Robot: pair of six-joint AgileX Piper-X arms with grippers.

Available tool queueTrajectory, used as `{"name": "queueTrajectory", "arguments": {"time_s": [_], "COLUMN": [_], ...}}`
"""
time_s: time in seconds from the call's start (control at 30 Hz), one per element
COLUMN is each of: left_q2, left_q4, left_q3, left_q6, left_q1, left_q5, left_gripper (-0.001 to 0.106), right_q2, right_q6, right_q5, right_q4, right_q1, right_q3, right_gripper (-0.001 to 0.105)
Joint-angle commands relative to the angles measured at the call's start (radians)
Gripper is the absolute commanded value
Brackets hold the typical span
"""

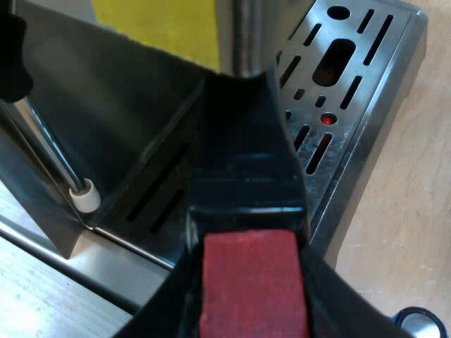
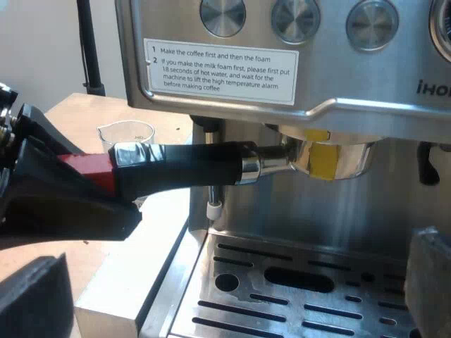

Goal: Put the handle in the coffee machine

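Observation:
The metal holder (image 2: 331, 158) with a yellow tag sits up under the espresso machine's (image 2: 282, 42) brew head. Its dark handle (image 2: 183, 169) sticks out level over the drip tray's edge. My left gripper (image 2: 63, 190) is shut on the handle's red end (image 2: 88, 169). In the left wrist view the red end (image 1: 254, 282) lies between my left gripper's (image 1: 248, 239) black fingers, with the dark handle (image 1: 243, 155) running on towards the machine. My right gripper (image 2: 229, 282) hangs open in front of the machine, holding nothing.
A steam wand with a white tip (image 2: 212, 209) hangs just beneath the handle; the tip (image 1: 84, 197) is close to the slotted tray (image 1: 352, 77). A measuring glass (image 2: 127, 137) stands on the wooden table (image 1: 409, 211) beyond the handle. Knobs and an instruction label (image 2: 222, 70) are above.

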Motion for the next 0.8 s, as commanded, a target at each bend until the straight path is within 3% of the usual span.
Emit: {"name": "queueTrajectory", "arguments": {"time_s": [0.03, 0.13, 0.3, 0.5, 0.6, 0.67, 0.8], "left_q2": [-0.014, -0.014, -0.014, -0.014, -0.014, -0.014, -0.014], "left_q4": [-0.040, -0.040, -0.040, -0.043, -0.055, -0.056, -0.023], "left_q3": [-0.020, -0.020, -0.020, -0.020, -0.020, -0.020, -0.020], "left_q6": [-0.008, -0.008, -0.008, -0.005, 0.120, 0.167, 0.171], "left_q1": [0.010, 0.036, 0.060, 0.053, 0.053, 0.053, 0.053], "left_q5": [0.087, 0.113, 0.217, 0.264, 0.265, 0.274, 0.300], "left_gripper": [0.000, 0.000, 0.000, 0.000, 0.000, 0.000, 0.000], "right_q2": [-0.006, -0.006, -0.006, -0.006, -0.006, -0.006, -0.006], "right_q6": [-0.011, -0.011, -0.011, -0.011, -0.011, -0.011, -0.011], "right_q5": [0.007, 0.007, 0.007, 0.007, 0.007, 0.007, 0.007], "right_q4": [0.002, 0.002, 0.002, 0.002, 0.002, 0.002, 0.002], "right_q1": [-0.004, -0.004, -0.004, -0.004, -0.004, -0.004, -0.004], "right_q3": [-0.004, -0.004, -0.004, -0.004, -0.004, -0.004, -0.004], "right_gripper": [0.097, 0.097, 0.097, 0.097, 0.097, 0.097, 0.097]}}
